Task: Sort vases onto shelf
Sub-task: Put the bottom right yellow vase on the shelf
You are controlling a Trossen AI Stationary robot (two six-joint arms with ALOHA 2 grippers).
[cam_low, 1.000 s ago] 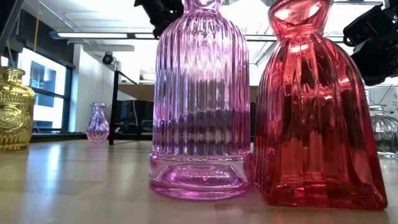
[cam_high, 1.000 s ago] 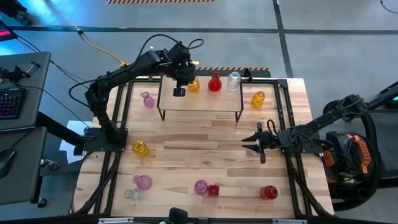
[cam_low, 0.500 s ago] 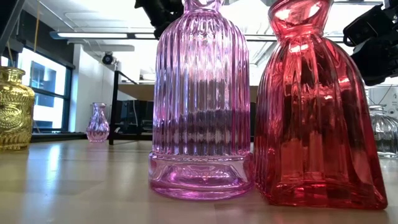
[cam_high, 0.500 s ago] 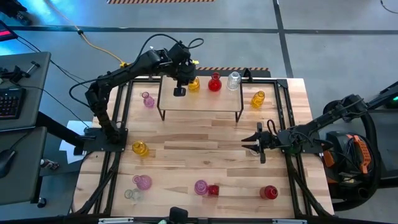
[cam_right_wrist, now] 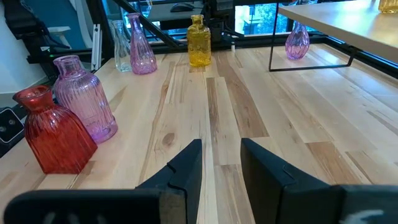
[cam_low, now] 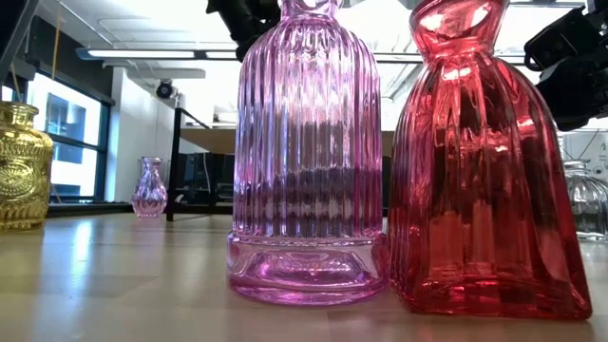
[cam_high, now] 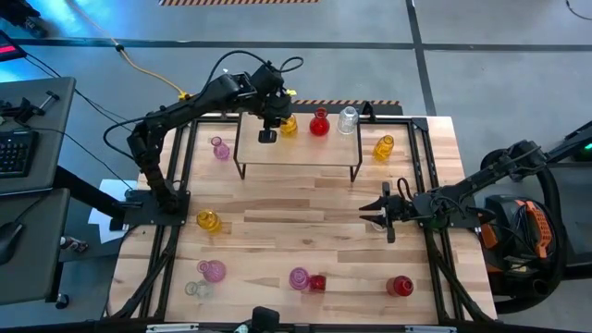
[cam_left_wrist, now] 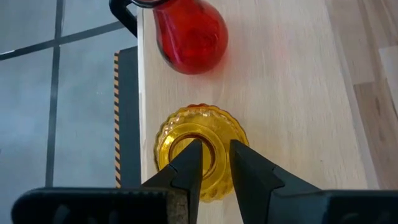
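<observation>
Shelf (cam_high: 296, 153) near the tabletop's (cam_high: 305, 231) far edge, three vases (cam_high: 319, 122) along its rear edge, left tool (cam_high: 267, 135) over the leftmost, remaining vases scattered on the tabletop, two touching near the front edge.

A large light-wood table (cam_high: 277, 231) is seen from above, and a black metal frame (cam_high: 176, 240) is laid across its top, running along the left, right and far edges. Grey floor tiles (cam_high: 481, 65) are spread beyond the far edge, and a yellow cable (cam_high: 148, 69) is trailed over them toward the table's far left corner. Off the left edge, a dark desk (cam_high: 32, 139) is placed, with a keyboard (cam_high: 14, 153) laid on it. A striped hazard strip (cam_high: 240, 3) is marked on the floor well beyond the far edge. In the low view, windows (cam_low: 71, 133) and a ceiling light (cam_low: 161, 54) are shown behind the table.
</observation>
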